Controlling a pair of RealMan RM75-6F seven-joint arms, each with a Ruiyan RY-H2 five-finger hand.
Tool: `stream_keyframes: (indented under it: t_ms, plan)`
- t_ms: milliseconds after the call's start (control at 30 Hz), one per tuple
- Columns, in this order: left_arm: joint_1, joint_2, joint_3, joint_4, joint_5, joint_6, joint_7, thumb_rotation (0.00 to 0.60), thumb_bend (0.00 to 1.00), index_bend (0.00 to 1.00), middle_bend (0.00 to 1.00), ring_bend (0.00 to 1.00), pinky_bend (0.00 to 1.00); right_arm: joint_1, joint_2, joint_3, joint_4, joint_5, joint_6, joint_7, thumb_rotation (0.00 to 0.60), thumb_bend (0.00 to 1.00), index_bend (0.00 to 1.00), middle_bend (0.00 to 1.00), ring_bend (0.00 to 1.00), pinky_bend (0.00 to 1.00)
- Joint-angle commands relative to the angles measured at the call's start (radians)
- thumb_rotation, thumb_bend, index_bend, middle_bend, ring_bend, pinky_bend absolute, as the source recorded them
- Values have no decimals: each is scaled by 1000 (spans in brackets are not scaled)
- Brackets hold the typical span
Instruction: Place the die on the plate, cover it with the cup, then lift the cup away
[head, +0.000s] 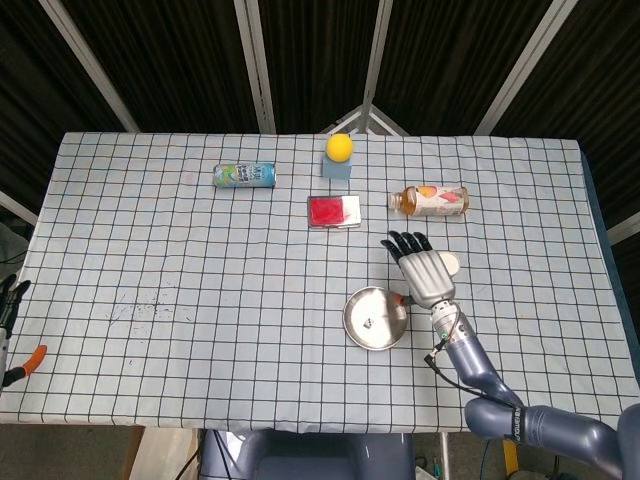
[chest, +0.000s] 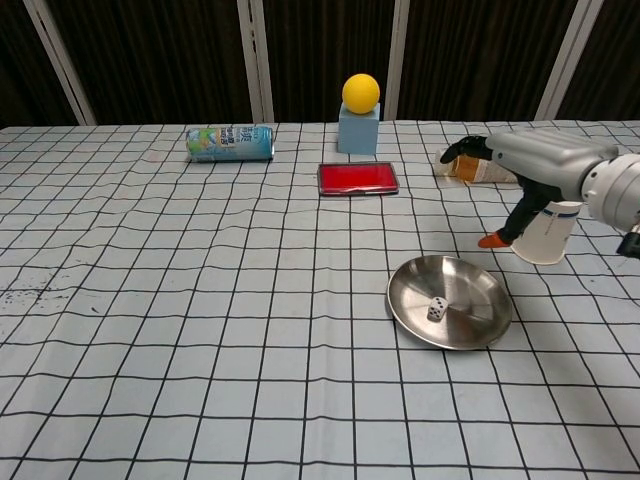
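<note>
Plate (chest: 450, 302): low and right of centre in the chest view, nearest of all on the counter (chest: 200, 330); it sits clear of everything else, which leaves room for the cup to come down over it.
Die (chest: 437, 309): lying alone in the plate, slightly left of its middle, nothing touching it. I'd judge the first step done.
Right robot hand (chest: 530, 165): above and to the right of the plate, at the right edge of the chest view. Fingers spread and pointing away toward the far side, thumb hanging down just beside the cup. It holds nothing; it looks set to take the cup.
Cup (chest: 546, 231): white, standing on the counter under the hand, right of the plate and apart from it.
Hard to see: in the head view the hand covers nearly all of the cup, only a sliver shows. Whether the thumb touches the cup I cannot tell. The die's face is too small to read.
Bottle (chest: 483, 168): behind the hand, lying down, mostly hidden in the chest view.
Red box (chest: 357, 178): flat, centre, farther back.
Can (chest: 229, 142): on its side, upper left.
Ball (chest: 361, 92): yellow, on a blue block (chest: 359, 129), farthest back.
Left robot hand: at the left edge of the head view, not seen in the chest view.
</note>
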Motion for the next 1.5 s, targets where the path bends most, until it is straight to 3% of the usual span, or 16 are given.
stream_keyframes:
  t_ms: [33, 367, 667, 1100, 1500]
  plan:
    - [0, -1, 0, -4, -6, -4, 8, 600, 360, 21, 0, 0, 0, 10, 23, 5, 20, 41, -36, -23, 600, 176, 187, 134, 95, 87]
    - [2, -1, -3, -8, -15, 0, 18, 600, 360, 21, 0, 0, 0, 55, 73, 33, 66, 118, -92, -76, 600, 176, 233, 181, 97, 81]
    - [1, 0, -2, -8, -19, -4, 25, 600, 360, 21, 0, 0, 0, 78, 139, 10, 28, 206, -133, -157, 600, 177, 248, 247, 101, 63]
    - [2, 3, 1, -8, -19, -6, 28, 600, 360, 21, 0, 0, 0, 82, 176, -20, -28, 226, -123, -167, 600, 176, 289, 321, 138, 63]
    - [4, 6, 2, -6, -18, -4, 22, 600, 360, 21, 0, 0, 0, 83, 188, -36, -3, 237, -130, -143, 600, 176, 313, 336, 147, 63]
